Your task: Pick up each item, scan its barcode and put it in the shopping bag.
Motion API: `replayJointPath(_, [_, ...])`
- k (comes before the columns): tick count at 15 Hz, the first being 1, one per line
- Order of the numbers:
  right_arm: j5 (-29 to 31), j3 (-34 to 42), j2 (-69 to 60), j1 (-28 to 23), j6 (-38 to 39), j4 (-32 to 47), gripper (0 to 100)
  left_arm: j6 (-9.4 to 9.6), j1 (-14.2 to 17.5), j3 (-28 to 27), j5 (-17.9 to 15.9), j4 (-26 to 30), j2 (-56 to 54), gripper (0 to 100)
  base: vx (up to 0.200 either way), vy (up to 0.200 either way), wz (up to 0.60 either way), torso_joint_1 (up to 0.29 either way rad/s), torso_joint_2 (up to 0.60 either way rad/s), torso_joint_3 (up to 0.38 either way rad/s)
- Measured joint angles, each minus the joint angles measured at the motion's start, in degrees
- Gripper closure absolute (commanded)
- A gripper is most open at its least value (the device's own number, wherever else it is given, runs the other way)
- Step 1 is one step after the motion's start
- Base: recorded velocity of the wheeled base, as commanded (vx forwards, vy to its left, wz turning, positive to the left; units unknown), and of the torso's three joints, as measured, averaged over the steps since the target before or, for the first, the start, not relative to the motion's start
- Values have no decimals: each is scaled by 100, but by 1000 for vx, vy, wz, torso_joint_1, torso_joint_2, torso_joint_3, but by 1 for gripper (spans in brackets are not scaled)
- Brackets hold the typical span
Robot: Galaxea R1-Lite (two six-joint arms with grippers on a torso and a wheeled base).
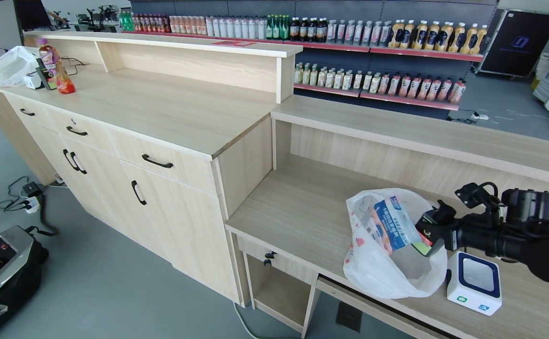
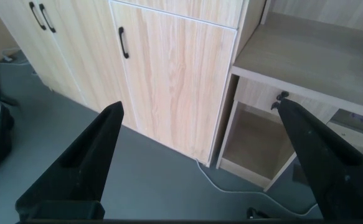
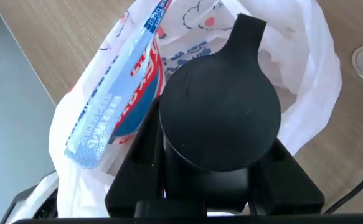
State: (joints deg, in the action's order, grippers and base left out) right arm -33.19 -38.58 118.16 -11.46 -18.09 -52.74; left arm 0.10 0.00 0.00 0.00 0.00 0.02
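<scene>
A shop interior: shelves point(image 1: 378, 47) of bottled drinks run along the far wall, and a pale wooden bench point(image 1: 302, 207) stands in front of them, its lower section on the right.

On that section, near the front edge, the white shopping bag point(image 1: 387, 278) stands open, with a small white scanner point(image 1: 474, 282) just to its right. A flat blue-and-red packet point(image 1: 389, 223) leans tilted in the bag's mouth. The right gripper point(image 1: 427, 233) is at the packet's right end, and its jaws appear closed on a separate black item, though the item's round top hides the contact from the wrist camera.

The left gripper point(image 2: 200, 106) hangs over the floor, facing the cabinet doors, with its jaws spread wide and nothing between them.

The packet looks light and soft, probably a film-wrapped pack that bends and may slide in a loose grip. Holding one short edge and pinching firmly across the flat faces suits it. The bag is limp plastic, so its rim may fold inward under the packet.
</scene>
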Motion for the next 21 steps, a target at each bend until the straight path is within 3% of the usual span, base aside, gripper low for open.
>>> replayJointPath(8, [0,-797,717,66,41,-222,100,0,0,0,0,0,0,0,0,0,0,0,0,0])
replayJointPath(21, [0,-1304,1569,133,35,-272,100,0,0,0,0,0,0,0,0,0,0,0,0,0])
